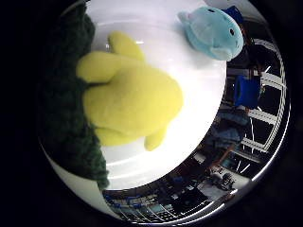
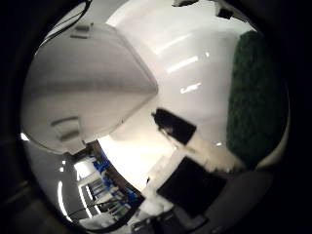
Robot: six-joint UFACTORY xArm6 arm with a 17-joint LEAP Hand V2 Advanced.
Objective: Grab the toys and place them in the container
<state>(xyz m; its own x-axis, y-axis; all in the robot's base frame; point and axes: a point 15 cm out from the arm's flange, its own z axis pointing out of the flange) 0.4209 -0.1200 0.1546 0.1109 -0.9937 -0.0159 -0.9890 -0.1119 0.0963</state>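
The yellow toy (image 1: 130,101) lies flat on the white table (image 1: 199,94), filling much of the little-finger view — so the palm is close above it. Tight against one side of it sits a dark green toy (image 1: 66,118), fuzzy, which looks like the toy in hand for this step, the two touching or nearly so; which lies on which I cannot tell. A blue toy (image 1: 213,32) rests well apart, near the table's edge, with the room's clutter beyond it. The yellow and blue toys are loose on the table, which suggests neither is yet stowed. The container (image 2: 87,83), a pale tub with ribbed walls, stands on the same table on the thumb side of the palm; the green toy's edge shows there too, so the tub is probably a short carry away across bare table. Black and white parts of the hand (image 2: 183,146) reach into the thumb view, but whether the fingers are spread or curled I cannot tell — one reaches to the green toy.
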